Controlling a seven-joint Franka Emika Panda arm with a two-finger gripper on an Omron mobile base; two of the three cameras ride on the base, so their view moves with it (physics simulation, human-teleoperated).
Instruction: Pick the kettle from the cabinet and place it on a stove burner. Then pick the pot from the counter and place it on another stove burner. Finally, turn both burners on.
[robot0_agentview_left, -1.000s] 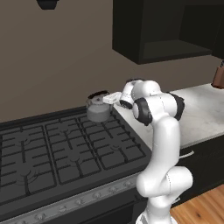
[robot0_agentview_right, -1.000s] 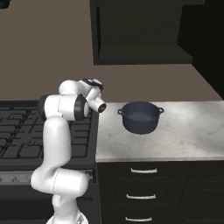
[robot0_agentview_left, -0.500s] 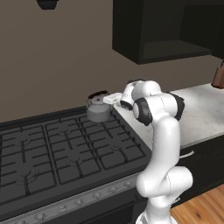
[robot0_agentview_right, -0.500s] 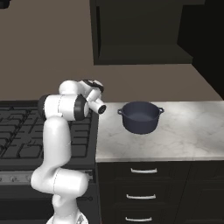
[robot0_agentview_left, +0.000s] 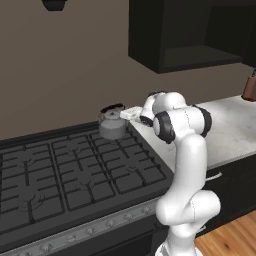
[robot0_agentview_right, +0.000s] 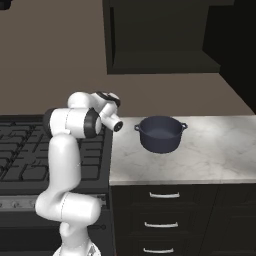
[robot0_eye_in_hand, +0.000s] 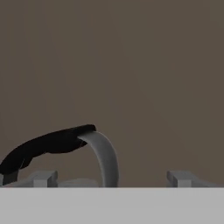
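On the back right burner (robot0_agentview_left: 120, 137) of the black range, the small silver-grey metal kettle (robot0_agentview_left: 112, 123) is seen standing, released, beside the spread-fingered gripper (robot0_agentview_left: 131, 114).

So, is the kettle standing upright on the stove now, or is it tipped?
Upright. The kettle sits level on a rear grate of the stove, its black handle arching over the top.

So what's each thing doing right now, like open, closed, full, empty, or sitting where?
kettle: upright on a back stove burner, not gripped.
end effector: open, beside the kettle's handle.
pot: lidless, empty, standing on the counter.
cabinet: open recess, shelf bare.
stove burners: no flame visible.
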